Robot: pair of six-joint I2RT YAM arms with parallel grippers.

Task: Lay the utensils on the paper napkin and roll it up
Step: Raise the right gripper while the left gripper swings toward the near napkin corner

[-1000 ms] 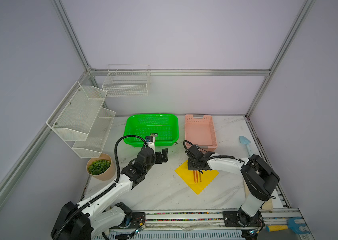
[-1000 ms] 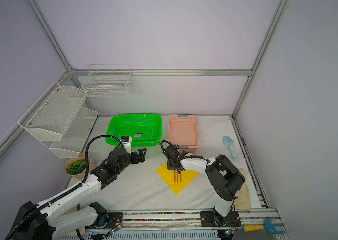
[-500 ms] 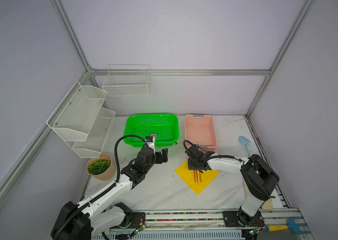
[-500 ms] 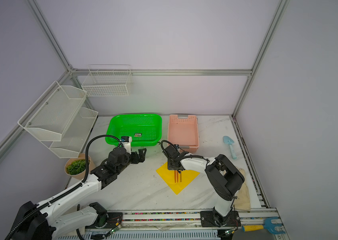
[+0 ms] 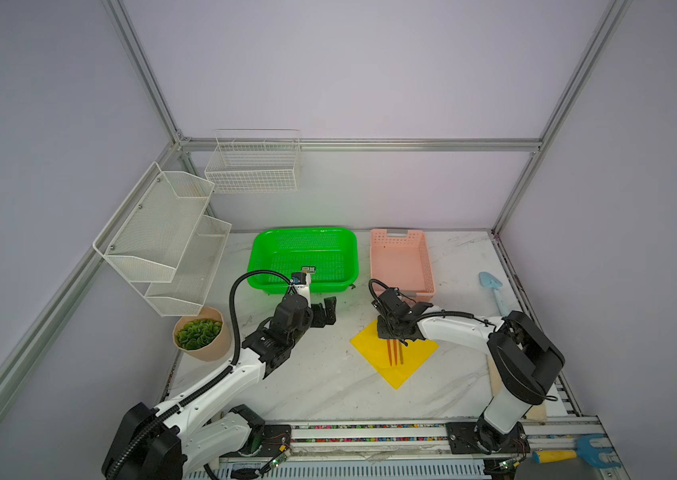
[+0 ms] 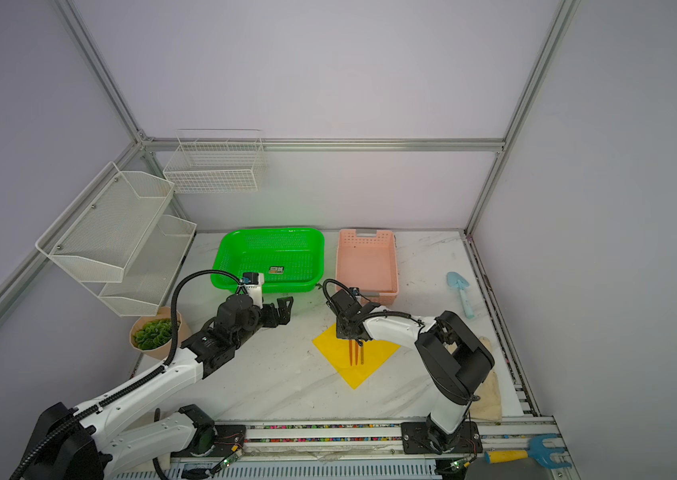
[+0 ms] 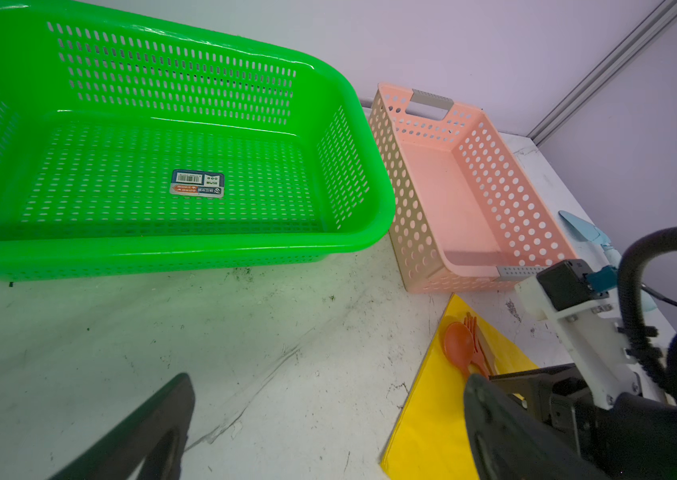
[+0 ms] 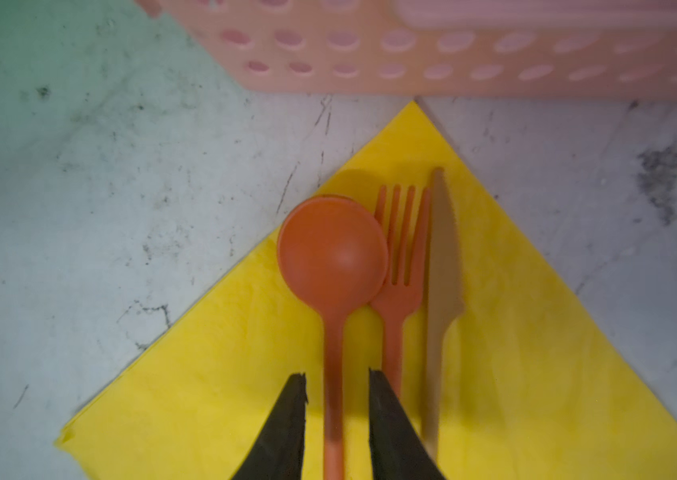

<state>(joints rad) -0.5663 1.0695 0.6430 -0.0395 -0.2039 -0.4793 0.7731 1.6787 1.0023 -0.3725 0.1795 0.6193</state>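
Neither arm has visibly shifted. Only the right wrist view shows the right gripper [image 8: 337, 380] narrowly parted astride the handle of the round-bowled orange plastic spoon [image 8: 332, 253], which lies on the square yellow paper napkin [image 8: 536, 353]. The left gripper [image 5: 324, 310] gapes wide, well left.

Adjacent green basket [image 5: 278, 257] and pink basket [image 5: 401, 262]; blue trowel [image 5: 492, 286], potted plant [image 5: 201, 338], rake [image 5: 573, 453]

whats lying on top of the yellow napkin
An orange spoon, fork and knife lie side by side on the napkin. The right gripper straddles the spoon's handle, jaws apart, covering part of the handles and napkin beneath.
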